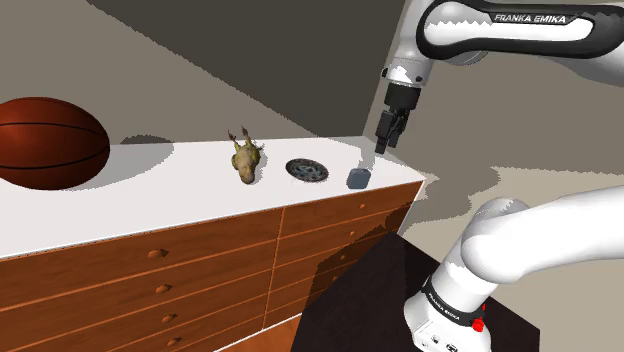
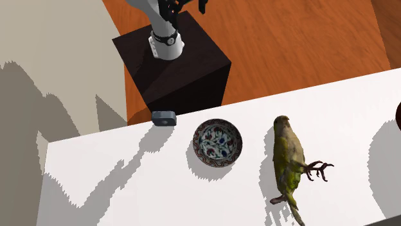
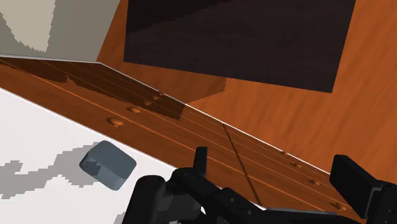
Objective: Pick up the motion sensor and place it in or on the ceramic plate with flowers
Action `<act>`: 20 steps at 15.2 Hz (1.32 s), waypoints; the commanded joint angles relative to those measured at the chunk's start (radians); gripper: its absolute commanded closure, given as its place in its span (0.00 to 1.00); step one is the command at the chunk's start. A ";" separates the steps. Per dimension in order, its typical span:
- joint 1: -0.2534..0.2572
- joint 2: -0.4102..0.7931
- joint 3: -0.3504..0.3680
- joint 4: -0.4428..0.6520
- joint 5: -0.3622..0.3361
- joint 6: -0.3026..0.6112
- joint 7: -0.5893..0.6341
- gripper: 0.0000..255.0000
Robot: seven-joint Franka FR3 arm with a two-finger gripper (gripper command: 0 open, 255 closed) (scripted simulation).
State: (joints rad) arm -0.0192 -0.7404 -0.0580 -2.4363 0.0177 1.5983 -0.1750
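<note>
A brown basketball (image 1: 45, 142) sits on the white top of the wooden drawer-fronted bench (image 1: 150, 200), the thing farthest from the motion sensor on the shoulder view's left. Nearer the sensor on that side lies a yellow-green bird figure (image 1: 245, 160), on its side with its claws sticking out. Next comes the small round plate (image 1: 306, 170) with its flower pattern, near the sensor but not touching it, with white bench top between them.

The motion sensor (image 1: 359, 178) is a small grey-blue box with rounded corners. It rests on the bench top close to the front edge and the corner nearest the robot.

The black pincer (image 1: 387, 140) hangs in the air above the sensor, a little toward the shoulder view's right, well clear of it and pointing down. In the wrist view its fingers (image 3: 201, 159) stand apart and hold nothing. The sensor (image 3: 108, 165) there lies outside the gap, off beyond one finger, while the bench's drawer fronts show between the fingers.

The dark stand (image 1: 400, 300) is on the floor below the sensor's corner.
</note>
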 commanded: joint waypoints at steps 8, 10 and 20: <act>-0.039 0.172 -0.067 -0.035 -0.063 0.219 -0.064 0.00; -0.049 0.231 -0.086 -0.033 -0.077 0.280 -0.081 0.00; -0.089 0.570 -0.177 0.057 -0.100 0.552 -0.171 0.00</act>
State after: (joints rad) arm -0.1040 -0.2123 -0.2259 -2.3938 -0.0835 2.1193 -0.3347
